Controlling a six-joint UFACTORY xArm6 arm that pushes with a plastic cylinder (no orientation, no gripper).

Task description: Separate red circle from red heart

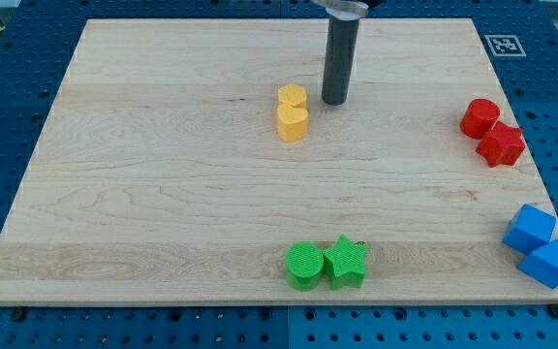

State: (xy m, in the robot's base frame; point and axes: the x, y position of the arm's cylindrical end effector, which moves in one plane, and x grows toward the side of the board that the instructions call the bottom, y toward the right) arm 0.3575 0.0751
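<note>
The red circle (479, 117) sits near the board's right edge, touching the red heart (501, 144) just below and to its right. My tip (335, 101) is at the end of the dark rod, near the view's top centre. It stands far to the left of both red blocks and just right of the two yellow blocks.
A yellow block (292, 97) touches a yellow heart (293, 123) left of my tip. A green circle (305, 265) touches a green star (345, 262) at the bottom centre. Two blue blocks (530, 229) (547, 263) lie at the bottom right corner of the wooden board (163, 194).
</note>
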